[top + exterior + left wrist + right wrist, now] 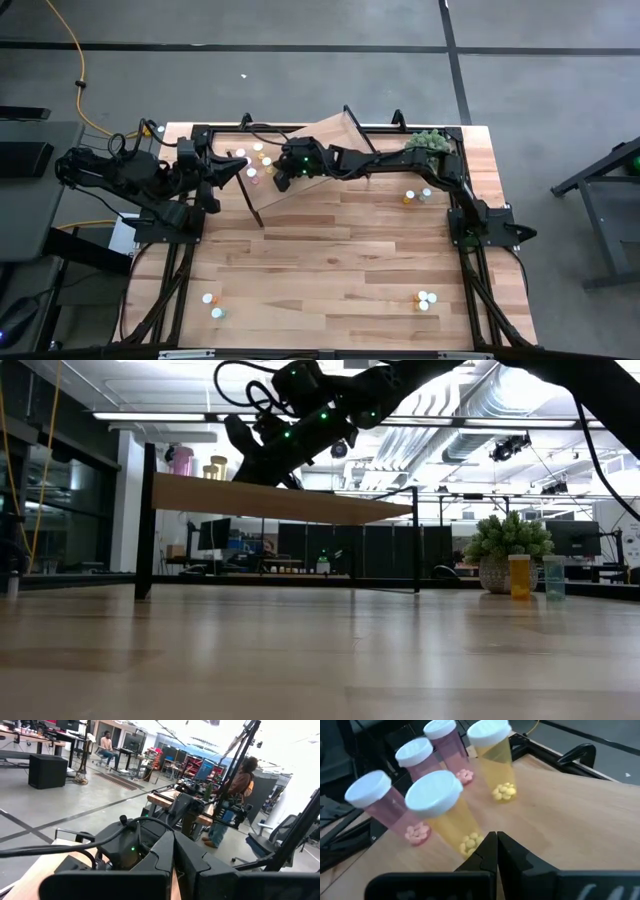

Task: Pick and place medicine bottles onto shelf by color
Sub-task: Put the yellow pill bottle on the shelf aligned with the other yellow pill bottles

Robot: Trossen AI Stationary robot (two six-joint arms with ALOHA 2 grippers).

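Note:
The light-wood shelf (325, 140) stands at the table's far side on thin black legs. On its left end stand three pink bottles (387, 802) and two yellow bottles with white caps, seen in the high view as a cluster (255, 158). My right gripper (496, 840) reaches over the shelf (270, 500), shut, with its tips by the base of the nearer yellow bottle (445, 812). The other yellow bottle (495, 755) stands farther off. My left gripper (173, 851) waits shut at the table's left, beside the shelf's left end (222, 170). My right gripper's shut fingertips (487, 845) come slanting down from the table's right side, close beside the bottom of the nearer yellow bottle (470, 842), which stands on the shelf. I cannot tell whether they touch it.
An orange bottle (519, 575) and a teal bottle (554, 575) stand on the table near the fuzzy green plant (430, 142). More bottles stand near the front left (212, 305) and front right (424, 299). People are in the room beyond.

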